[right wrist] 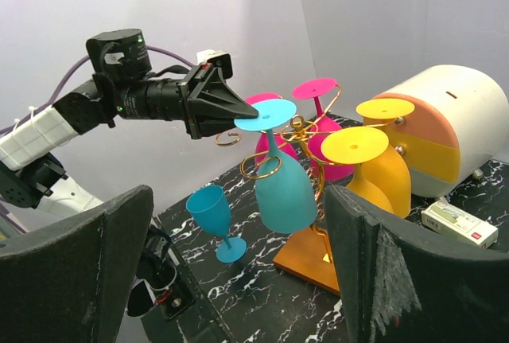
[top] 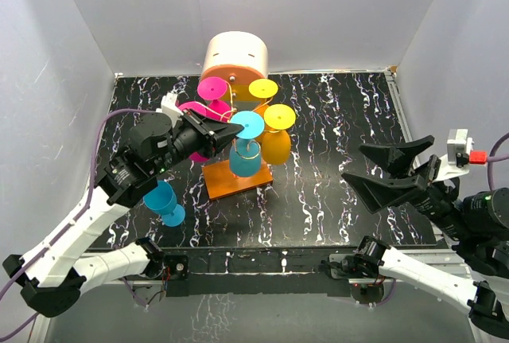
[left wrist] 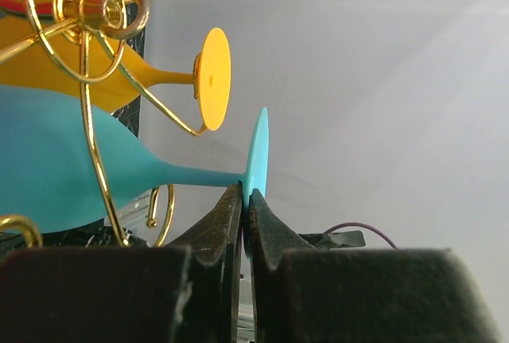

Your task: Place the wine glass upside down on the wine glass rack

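The wine glass rack (top: 235,181) is a gold wire stand on an orange base, mid table. A teal wine glass (top: 245,158) hangs upside down at its front, stem inside a gold scroll arm, foot on top. My left gripper (top: 235,130) is shut on the rim of that foot. The left wrist view shows the pads (left wrist: 231,216) pinching the foot edge (left wrist: 258,148) beside the rack's wires (left wrist: 87,80). The right wrist view shows the glass (right wrist: 282,188), the rack base (right wrist: 306,259) and the left gripper (right wrist: 237,117). My right gripper (top: 380,173) is open and empty, far right of the rack.
A blue glass (top: 165,202) stands upright on the table left of the rack, also in the right wrist view (right wrist: 213,212). Pink (top: 213,88) and yellow (top: 277,140) glasses hang on the rack. A cream-and-orange cylinder (top: 235,60) stands behind. A small white box (right wrist: 460,224) lies near it.
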You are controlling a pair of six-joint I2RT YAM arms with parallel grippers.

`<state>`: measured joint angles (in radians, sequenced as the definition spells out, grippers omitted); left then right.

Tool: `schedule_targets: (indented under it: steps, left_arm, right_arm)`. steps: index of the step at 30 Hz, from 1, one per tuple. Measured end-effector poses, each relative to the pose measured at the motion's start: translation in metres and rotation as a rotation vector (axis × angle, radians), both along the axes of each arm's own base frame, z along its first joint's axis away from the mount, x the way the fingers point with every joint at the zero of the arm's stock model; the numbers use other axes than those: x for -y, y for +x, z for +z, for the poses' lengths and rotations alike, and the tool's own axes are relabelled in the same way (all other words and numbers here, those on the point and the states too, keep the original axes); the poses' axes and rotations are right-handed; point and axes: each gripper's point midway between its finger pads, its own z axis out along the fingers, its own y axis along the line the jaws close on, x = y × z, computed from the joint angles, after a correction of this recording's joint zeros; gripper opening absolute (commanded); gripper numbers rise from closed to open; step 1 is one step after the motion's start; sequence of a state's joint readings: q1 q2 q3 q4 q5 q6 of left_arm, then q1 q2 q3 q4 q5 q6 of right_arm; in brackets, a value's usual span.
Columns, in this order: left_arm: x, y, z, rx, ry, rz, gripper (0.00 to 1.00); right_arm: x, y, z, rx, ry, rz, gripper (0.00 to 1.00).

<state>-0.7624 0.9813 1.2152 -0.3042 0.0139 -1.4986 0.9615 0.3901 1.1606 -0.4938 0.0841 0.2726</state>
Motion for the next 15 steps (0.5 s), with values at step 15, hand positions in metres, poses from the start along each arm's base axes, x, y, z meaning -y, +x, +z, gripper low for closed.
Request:
schedule_targets:
  steps: [15]
  left_arm:
    - [-0.009, -0.027, -0.008, 0.012, 0.042, -0.080, 0.00]
  right_arm:
    - [-0.028, 0.024, -0.019, -0.078, -0.060, -0.021, 0.87]
